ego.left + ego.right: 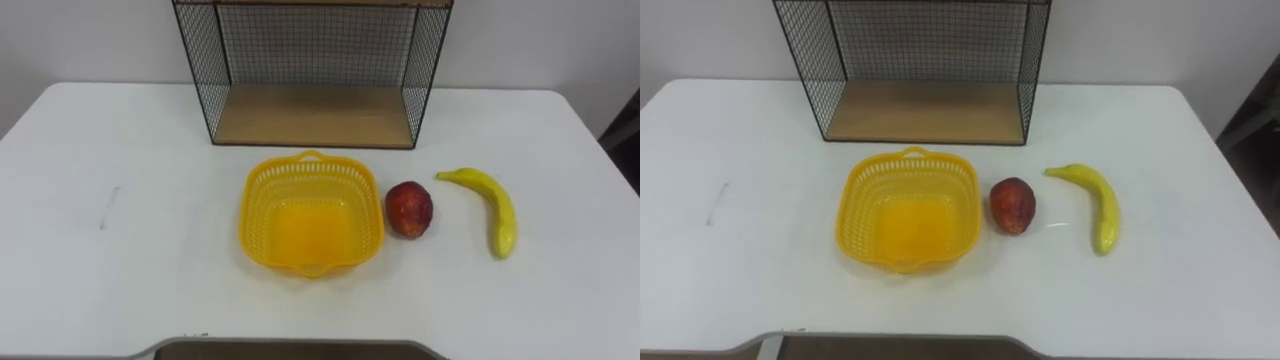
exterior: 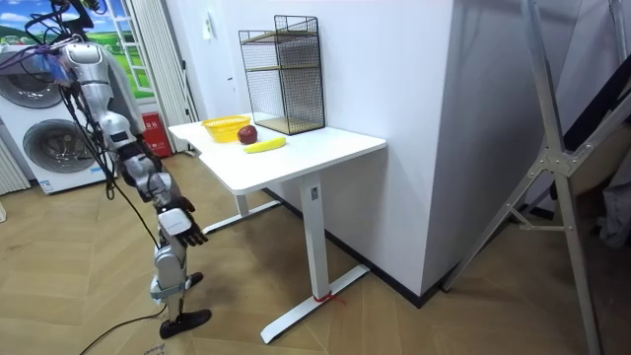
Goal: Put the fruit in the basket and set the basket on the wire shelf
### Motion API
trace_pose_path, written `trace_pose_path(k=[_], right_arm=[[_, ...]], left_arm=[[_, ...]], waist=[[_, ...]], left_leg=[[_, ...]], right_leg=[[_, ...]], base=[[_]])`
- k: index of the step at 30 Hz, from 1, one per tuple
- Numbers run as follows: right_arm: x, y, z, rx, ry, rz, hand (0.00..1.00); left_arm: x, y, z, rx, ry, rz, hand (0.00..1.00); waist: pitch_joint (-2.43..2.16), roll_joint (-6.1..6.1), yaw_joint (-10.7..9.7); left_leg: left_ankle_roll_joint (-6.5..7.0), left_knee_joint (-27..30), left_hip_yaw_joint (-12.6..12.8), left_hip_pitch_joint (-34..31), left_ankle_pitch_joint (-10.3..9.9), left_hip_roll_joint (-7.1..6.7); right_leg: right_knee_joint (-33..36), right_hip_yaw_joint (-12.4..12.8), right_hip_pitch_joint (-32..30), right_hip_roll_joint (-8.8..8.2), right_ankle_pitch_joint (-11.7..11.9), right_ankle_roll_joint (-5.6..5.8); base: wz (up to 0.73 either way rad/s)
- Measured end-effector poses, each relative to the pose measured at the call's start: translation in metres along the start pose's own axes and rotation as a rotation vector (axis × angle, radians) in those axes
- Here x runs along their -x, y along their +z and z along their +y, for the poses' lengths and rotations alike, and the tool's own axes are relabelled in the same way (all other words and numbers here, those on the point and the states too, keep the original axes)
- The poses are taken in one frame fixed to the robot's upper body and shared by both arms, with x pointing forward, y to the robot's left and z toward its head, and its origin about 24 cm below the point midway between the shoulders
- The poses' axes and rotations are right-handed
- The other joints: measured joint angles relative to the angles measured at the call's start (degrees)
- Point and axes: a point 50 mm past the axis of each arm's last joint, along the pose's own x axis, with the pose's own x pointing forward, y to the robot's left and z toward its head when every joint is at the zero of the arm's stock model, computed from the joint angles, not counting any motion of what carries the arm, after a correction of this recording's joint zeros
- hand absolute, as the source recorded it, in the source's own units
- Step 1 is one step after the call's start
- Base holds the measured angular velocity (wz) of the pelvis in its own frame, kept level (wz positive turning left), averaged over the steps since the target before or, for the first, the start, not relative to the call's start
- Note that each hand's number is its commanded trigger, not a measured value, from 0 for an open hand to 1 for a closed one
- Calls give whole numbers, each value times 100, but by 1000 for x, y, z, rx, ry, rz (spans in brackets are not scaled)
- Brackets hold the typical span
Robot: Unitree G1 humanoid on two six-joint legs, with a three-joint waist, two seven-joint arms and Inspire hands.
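- On the white table (image 1: pixel 120 250), the yellow basket (image 1: pixel 262 200) sits upright near the middle with nothing in it.
- Just to the basket's right lies the red apple (image 1: pixel 409 209), close to its wall; I cannot tell whether they touch.
- Further right lies the banana (image 1: pixel 490 205), apart from the apple, with its stem end pointing toward the back.
- Behind the basket stands the wire shelf (image 1: pixel 315 115). Its lower compartment has a wooden floor, an open front and nothing inside.
- The room view adds the shelf's height, a second tier above the first, and its place at the table's far edge by the wall.
- That view also puts the robot at the table's end on the room view's left. Its right hand (image 2: pixel 182 225) hangs low beside its leg, well below the tabletop, with the fingers loosely extended and holding nothing.
- Bare tabletop lies all around the basket and fruit, widest on the robot's left, where a faint grey mark (image 1: pixel 105 205) shows.
- Washing machines (image 2: pixel 39 138) stand behind the robot, and a metal stand (image 2: pixel 552 148) is at the room view's right.
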Motion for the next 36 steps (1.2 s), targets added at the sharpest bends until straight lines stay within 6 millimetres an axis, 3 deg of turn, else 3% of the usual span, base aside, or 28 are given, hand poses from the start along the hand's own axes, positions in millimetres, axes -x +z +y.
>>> trace_pose_path(k=[2, 4, 10, 16, 20, 23, 26, 28, 30, 32, 36], right_arm=[[1, -4, -7, -153, -37, 0, 0], [3, -8, -19, -443, -105, -12, 0], [7, 1, -41, -1083, -247, -63, 0], [12, 25, -57, -1457, -331, -127, 0], [20, 58, -62, -1529, -354, -198, 0], [35, 96, -67, -1553, -343, -301, 0], [64, 133, -78, -1455, -440, -491, 0], [95, 165, -81, -1371, -518, -669, 0], [118, 184, -81, -1311, -584, -808, 0], [138, 196, -80, -1224, -674, -940, 0], [182, 217, -68, -1077, -772, -1235, 0]], left_arm=[[0, -5, 0, 23, 3, 9, 0], [1, -8, 4, 75, 16, 7, 0], [2, -16, 13, 236, 65, -2, 0], [4, -20, 24, 299, 144, -8, 0], [5, -24, 30, 306, 180, 0, 0], [7, -25, 36, 314, 222, -20, 0], [9, -22, 43, 302, 261, -53, 0], [10, -18, 45, 300, 268, -83, 0], [10, -16, 47, 290, 275, -96, 0], [10, -16, 49, 280, 283, -98, 0], [10, -12, 46, 226, 274, -118, 0]], waist=[[1, 6, -100], [0, 2, -254], [-12, -16, -570], [-54, -81, -694], [-63, -144, -707], [-54, -243, -766], [-43, -288, -781], [-29, -261, -810], [-25, -229, -807], [-41, -234, -799], [-22, -118, -672]], left_leg=[[0, -10, 7, 23, 0, -2], [0, -10, 13, 22, 1, -3], [0, -11, 139, 63, -1, -1], [-3, -111, 166, 65, 3, -10], [-4, -117, 172, 87, 3, -19], [-3, -117, 167, 69, 3, -23], [-1, -81, 150, -41, 2, -26], [1, -36, 154, -191, 3, -26], [2, -33, 154, -248, 4, -25], [2, -48, 137, -272, 4, -24], [-2, -130, 154, -234, 8, -25]], right_leg=[[-5, 21, 6, 0, -1, 2], [1, 41, -5, 0, -10, 5], [33, 212, -82, 1, -87, -10], [137, 259, -150, 0, -90, -7], [135, 270, -142, 0, -99, -3], [119, 267, -164, 0, -99, -2], [130, 254, -231, 0, -100, 0], [201, 267, -424, -1, -100, 1], [215, 293, -500, -1, -99, 0], [221, 290, -533, -1, -99, 1], [272, 287, -565, -1, -98, 0]], base=[[-2], [-2], [-13], [-5], [-1], [0], [4], [0], [-6], [-2], [-3]])
